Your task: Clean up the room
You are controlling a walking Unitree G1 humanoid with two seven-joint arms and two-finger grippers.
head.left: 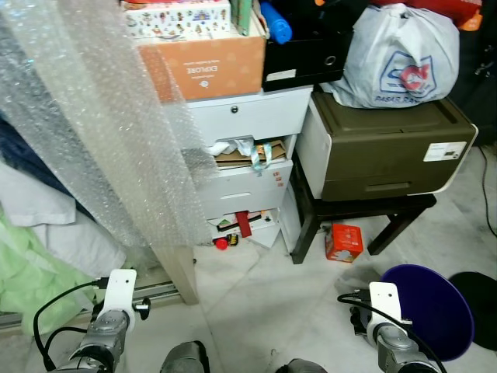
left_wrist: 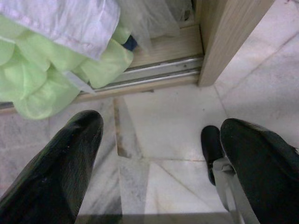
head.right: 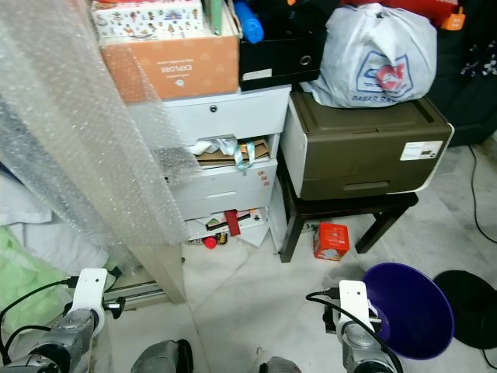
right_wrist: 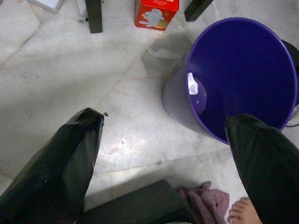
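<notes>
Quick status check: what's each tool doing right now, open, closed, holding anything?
Left tool: open, empty, over the marble floor.
Right tool: open, empty, beside the purple bucket.

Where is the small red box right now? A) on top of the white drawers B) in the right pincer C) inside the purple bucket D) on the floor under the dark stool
D: the red box lies on the floor between the stool legs, apart from the purple bucket.
</notes>
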